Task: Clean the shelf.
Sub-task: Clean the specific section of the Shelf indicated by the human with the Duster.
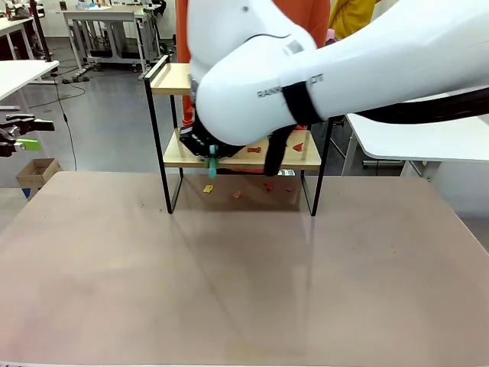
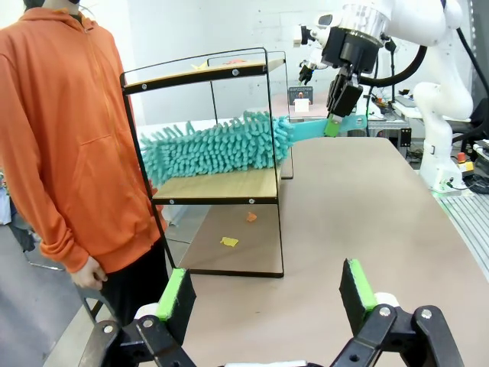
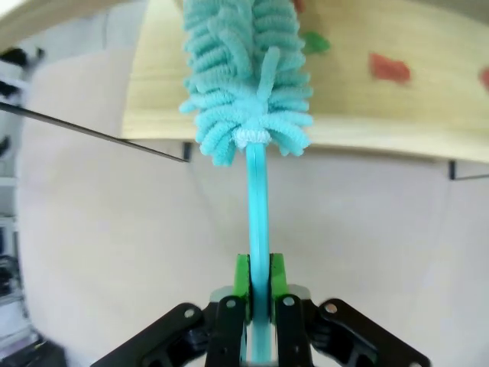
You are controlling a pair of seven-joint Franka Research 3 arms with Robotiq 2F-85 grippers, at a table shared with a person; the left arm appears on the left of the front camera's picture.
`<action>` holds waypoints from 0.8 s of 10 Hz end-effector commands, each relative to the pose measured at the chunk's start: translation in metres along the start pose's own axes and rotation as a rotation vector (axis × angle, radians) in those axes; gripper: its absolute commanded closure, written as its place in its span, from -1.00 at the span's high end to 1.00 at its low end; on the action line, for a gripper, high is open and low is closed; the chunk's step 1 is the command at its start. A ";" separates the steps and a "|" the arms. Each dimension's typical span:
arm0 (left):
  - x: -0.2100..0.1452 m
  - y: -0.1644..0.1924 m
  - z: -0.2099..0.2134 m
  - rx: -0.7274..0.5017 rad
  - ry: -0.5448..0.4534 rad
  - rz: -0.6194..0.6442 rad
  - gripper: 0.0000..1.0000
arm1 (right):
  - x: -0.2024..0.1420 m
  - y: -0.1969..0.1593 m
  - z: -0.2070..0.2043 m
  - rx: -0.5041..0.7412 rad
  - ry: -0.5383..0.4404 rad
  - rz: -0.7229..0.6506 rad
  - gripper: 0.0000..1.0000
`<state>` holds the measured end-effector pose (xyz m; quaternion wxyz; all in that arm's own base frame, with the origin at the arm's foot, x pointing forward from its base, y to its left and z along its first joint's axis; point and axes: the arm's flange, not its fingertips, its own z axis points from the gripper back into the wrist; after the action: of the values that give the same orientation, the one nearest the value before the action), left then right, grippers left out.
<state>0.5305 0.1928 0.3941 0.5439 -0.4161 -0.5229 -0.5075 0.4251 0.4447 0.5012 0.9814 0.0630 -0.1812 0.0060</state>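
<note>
On the tan table (image 1: 229,267), my right gripper (image 3: 258,279) pinches the teal duster (image 3: 248,69) by its handle so its head lies along the shelf (image 2: 221,186) board, reaching the scraps (image 3: 390,67); my left gripper (image 2: 266,292) hangs spread.

Bright, even light (right wrist bg blurred).

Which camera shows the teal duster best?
The left wrist view: the whole duster stretches along the shelf's lower board, handle in the right hand. The front view shows a handle stub under the arm; the right wrist view sees the handle lengthwise.
</note>
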 end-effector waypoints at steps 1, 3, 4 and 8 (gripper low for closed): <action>0.003 -0.002 -0.001 -0.005 -0.007 -0.004 1.00 | -0.017 -0.038 0.012 0.004 0.017 0.000 -0.74; 0.003 -0.002 -0.001 -0.005 -0.007 -0.004 1.00 | -0.023 -0.068 0.019 -0.025 0.033 -0.024 -0.74; 0.003 -0.002 -0.001 -0.005 -0.007 -0.004 1.00 | -0.027 -0.083 0.026 -0.042 0.028 -0.035 -0.74; 0.003 -0.002 -0.001 -0.005 -0.007 -0.004 1.00 | -0.030 -0.137 0.046 -0.170 0.031 -0.122 -0.74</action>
<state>0.5305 0.1929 0.3943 0.5439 -0.4160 -0.5229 -0.5076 0.3917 0.3166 0.5152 0.9837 0.0002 -0.1718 -0.0523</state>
